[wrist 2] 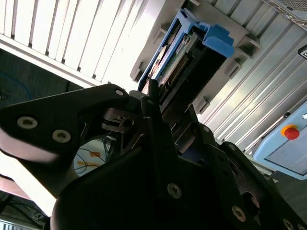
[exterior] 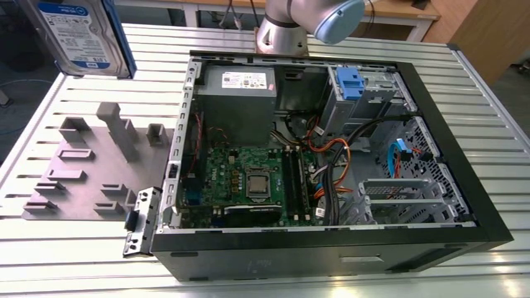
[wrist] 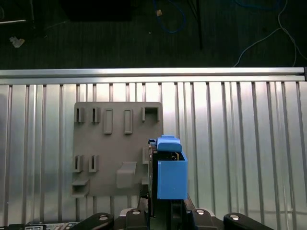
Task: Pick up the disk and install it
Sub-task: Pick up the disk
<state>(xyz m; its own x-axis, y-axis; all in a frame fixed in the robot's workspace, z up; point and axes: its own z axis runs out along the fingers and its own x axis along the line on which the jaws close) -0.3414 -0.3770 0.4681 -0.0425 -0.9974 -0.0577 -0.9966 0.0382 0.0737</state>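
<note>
The disk [exterior: 79, 34], silver with a white-and-blue label and blue side rails, hangs in the air at the exterior view's upper left, above the table's far corner. In the first wrist view the disk [wrist: 171, 177] stands on edge with its blue rail showing, high over the grey fixture plate [wrist: 115, 143]. My gripper [wrist: 163, 213] is shut on it from above. In the second wrist view the black fingers [wrist 2: 151, 103] clamp the near end of the disk [wrist 2: 187, 52].
An open black computer case [exterior: 314, 248] lies on the slatted metal table, with its motherboard [exterior: 248, 180], grey power supply [exterior: 238, 81] and a drive cage with a blue latch [exterior: 348, 84] exposed. The grey fixture plate [exterior: 83, 180] lies beside it at the exterior view's left. My arm's base [exterior: 286, 28] stands behind the case.
</note>
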